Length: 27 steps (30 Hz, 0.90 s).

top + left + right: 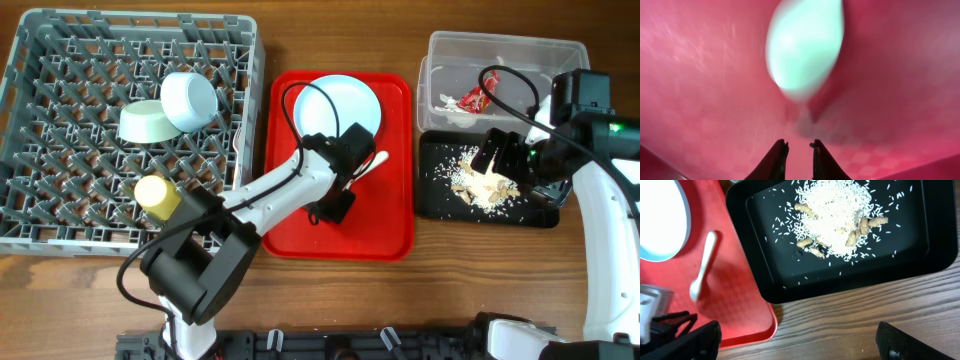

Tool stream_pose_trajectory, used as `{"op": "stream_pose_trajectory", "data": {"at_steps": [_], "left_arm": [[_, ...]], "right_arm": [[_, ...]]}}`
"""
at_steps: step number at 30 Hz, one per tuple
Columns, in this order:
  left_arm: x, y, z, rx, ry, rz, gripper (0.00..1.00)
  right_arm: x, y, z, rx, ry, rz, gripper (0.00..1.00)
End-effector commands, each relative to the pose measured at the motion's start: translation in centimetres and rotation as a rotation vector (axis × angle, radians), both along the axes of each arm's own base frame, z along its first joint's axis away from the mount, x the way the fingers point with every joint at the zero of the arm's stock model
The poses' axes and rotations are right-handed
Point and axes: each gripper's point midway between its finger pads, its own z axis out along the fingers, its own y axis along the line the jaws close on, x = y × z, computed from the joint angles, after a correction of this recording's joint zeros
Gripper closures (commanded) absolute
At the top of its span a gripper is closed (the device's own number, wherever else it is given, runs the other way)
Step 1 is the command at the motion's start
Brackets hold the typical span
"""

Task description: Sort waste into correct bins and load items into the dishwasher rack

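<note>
My left gripper (pixel 335 208) (pixel 800 145) hovers low over the red tray (pixel 390 220). Its jaws stand a narrow gap apart, with only tray showing between them. The white spoon (pixel 368 167) (pixel 805 45) lies just beyond the fingertips, beside the plate (pixel 335 105). My right gripper (pixel 500 155) (pixel 805 345) is wide open and empty above the black tray (pixel 435 195) (pixel 755 245), which holds rice scraps (pixel 485 180) (pixel 835 205). In the grey rack (pixel 30 215) sit a green bowl (pixel 145 122), a pale blue bowl (pixel 190 100) and a yellow cup (pixel 157 195).
The clear tub (pixel 500 50) at the back right holds a red wrapper (pixel 472 98) and something white beside it. Peanuts lie among the rice. Bare wooden table shows in front of the black tray and the red tray.
</note>
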Motion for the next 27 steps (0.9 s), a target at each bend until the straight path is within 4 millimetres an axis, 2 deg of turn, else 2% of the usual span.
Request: {"op": "stream_pose_trajectory", "data": {"at_steps": [1,4,7,10,15,19,27], "left_arm": [[0.0,0.1,0.9,-0.009,-0.025,0.001,0.80],[0.3,-0.1,2.0,-0.031,-0.054,0.001,0.78],[0.6,-0.5,2.2,-0.047,-0.071,0.002,0.71],[1.2,-1.0,2.2,-0.069,-0.096,0.001,0.59],[3.7,-2.1,2.7,-0.100,-0.207,-0.009,0.40],[5.0,-3.3,2.9,-0.139,-0.265,-0.085,0.30],[5.4,-3.4,0.3,-0.102,-0.249,-0.151,0.28]], "right_arm": [[-0.1,-0.3,0.5,-0.019,-0.019,0.006,0.00],[-0.1,-0.3,0.5,-0.019,-0.019,0.006,0.00],[-0.1,-0.3,0.5,-0.019,-0.019,0.006,0.00],[-0.1,-0.3,0.5,-0.019,-0.019,0.005,0.00],[-0.1,-0.3,0.5,-0.019,-0.019,0.005,0.00],[-0.1,-0.3,0.5,-0.019,-0.020,0.005,0.00],[-0.1,-0.3,0.5,-0.019,-0.021,0.006,0.00]]}}
